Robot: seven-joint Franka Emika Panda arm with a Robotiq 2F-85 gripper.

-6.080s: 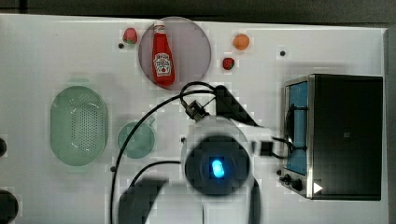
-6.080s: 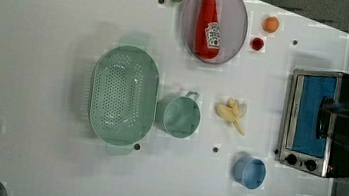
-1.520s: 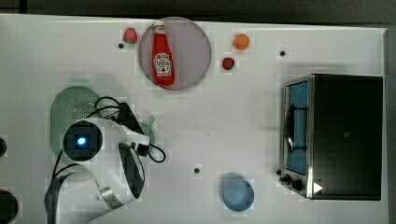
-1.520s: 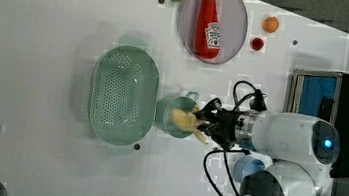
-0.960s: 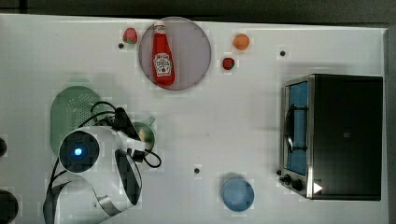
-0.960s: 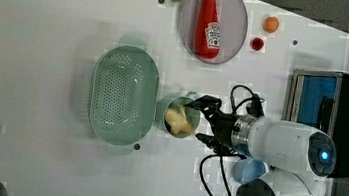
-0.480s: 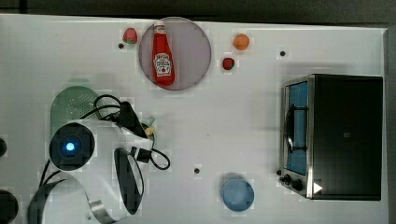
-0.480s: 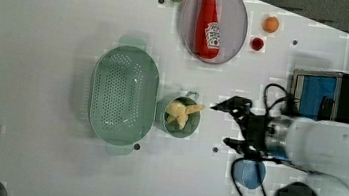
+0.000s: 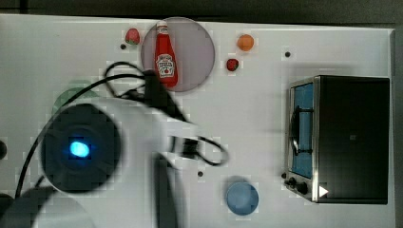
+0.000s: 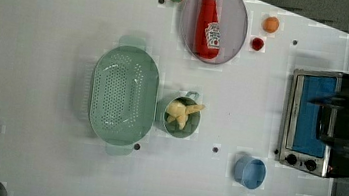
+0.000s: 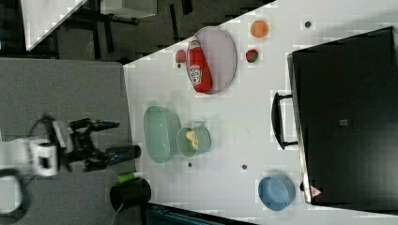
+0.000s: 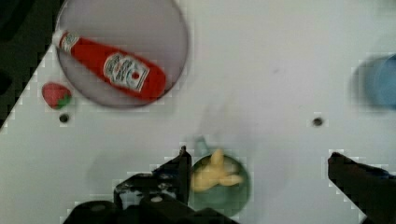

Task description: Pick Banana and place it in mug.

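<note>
- A large oval light-green perforated colander (image 10: 122,94) sits at the left view's left. It touches or nearly touches the mug and plays no part in the job.
- The small round dull-green mug (image 10: 180,119) stands at 3 o'clock from the colander in the left view. Its little side handle points towards 12 o'clock.
- The small pale-yellow curved banana (image 10: 183,113) lies inside the mug. One end leans on the rim and pokes out towards 2 o'clock, so the placing looks done.
- In the wrist view, the black two-fingered gripper (image 12: 259,156) has its jaws spread wide and holds nothing. The mug and banana sit low beside one finger (image 12: 183,169), apart from it.
- My judgement is that the step in hand is clearing away. To do it well:
  - Stay high and keep the jaws apart.
  - Avoid any low sideways sweep. The jutting banana end and the light mug are well below the gripper now, but down there they could be clipped and tipped against the colander.
- A red plastic ketchup bottle (image 10: 209,24) lies on a round grey plate (image 10: 237,20) at 12 o'clock from the mug, well apart.
- A round blue cup (image 10: 249,171) stands at 4 o'clock from the mug, also well apart.
- A silver toaster oven with a blue door (image 10: 311,120) stands at 3 o'clock, at the left view's right.
</note>
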